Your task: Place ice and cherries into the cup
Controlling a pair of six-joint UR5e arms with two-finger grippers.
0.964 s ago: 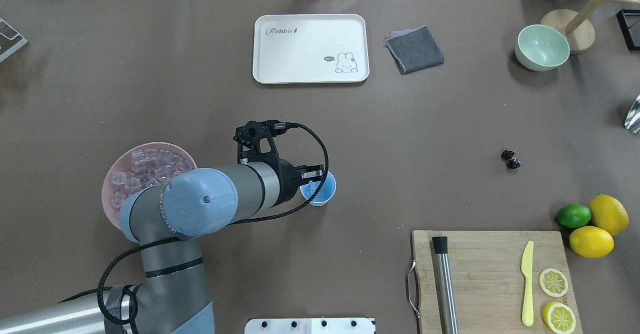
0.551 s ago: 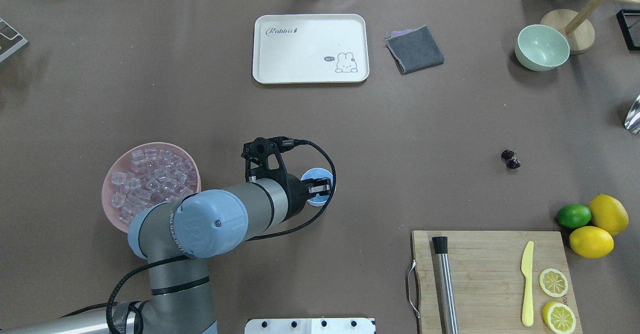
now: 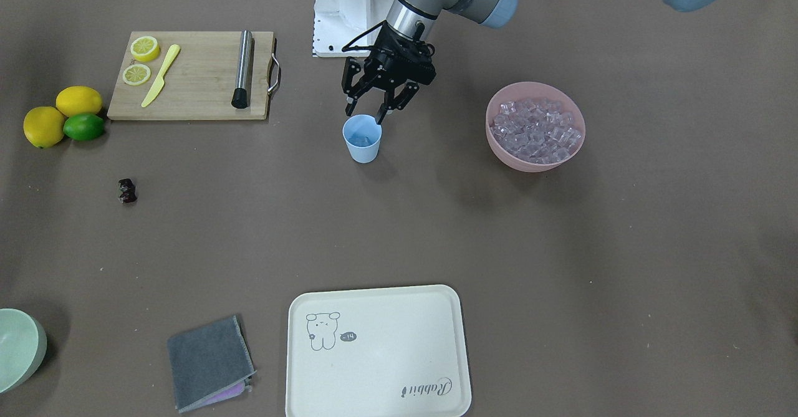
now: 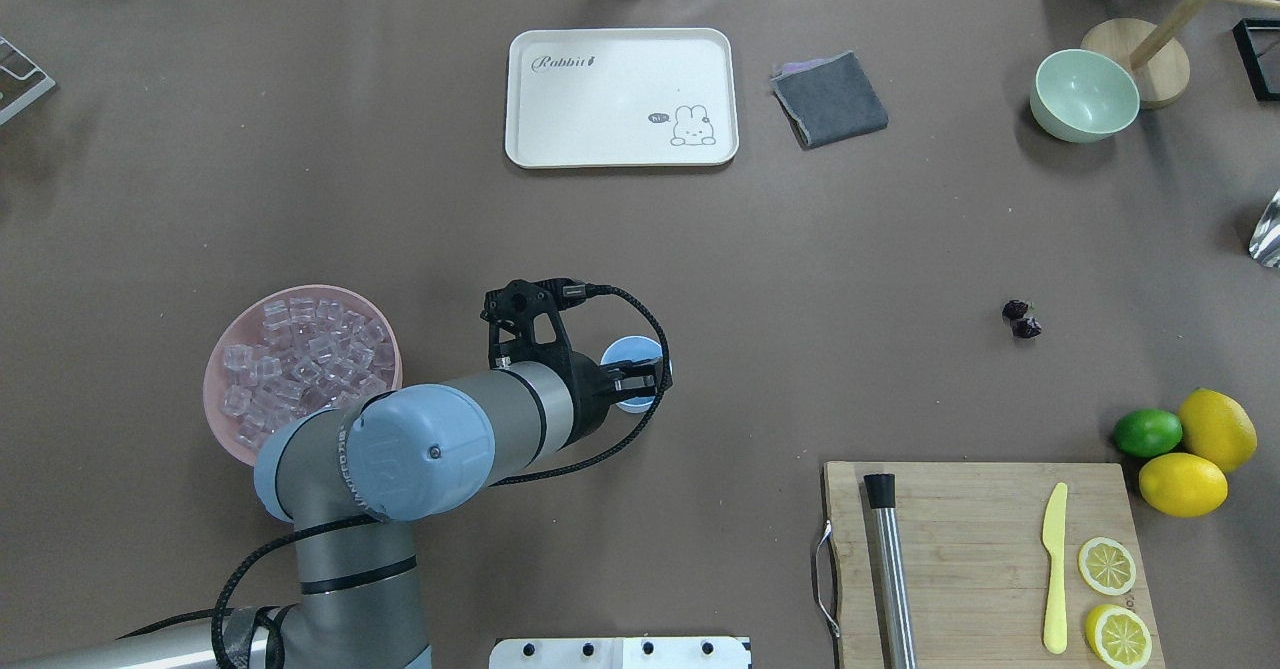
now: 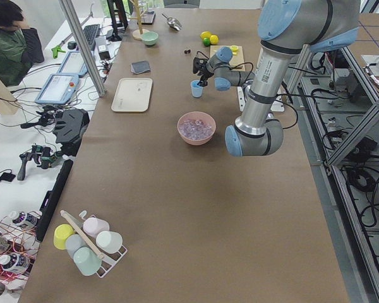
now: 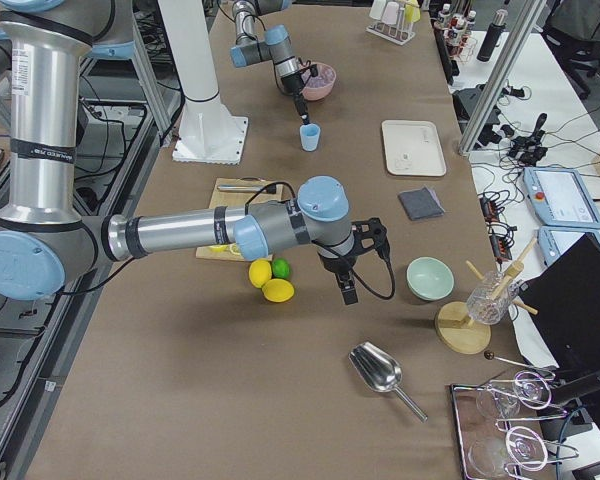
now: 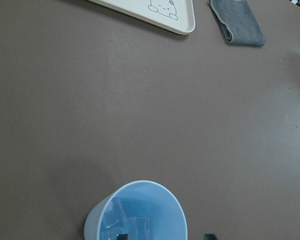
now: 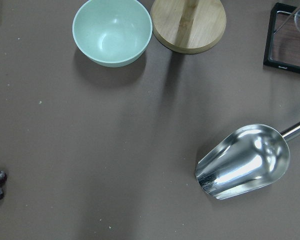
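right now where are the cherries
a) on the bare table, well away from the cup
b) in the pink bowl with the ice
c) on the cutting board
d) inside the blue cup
A: the cherries lie on the table, far from the cup, in which only ice shows.

Robotics lab: aluminium framing (image 5: 82,45), teach pendants (image 6: 553,194), loose cables (image 5: 365,183).

Brown-covered worktop (image 4: 300,199) in a lab bay.
Aluminium posts (image 5: 82,44) flank it; a pale side bench (image 5: 12,145) holds tablets (image 5: 58,88); the light seems even.
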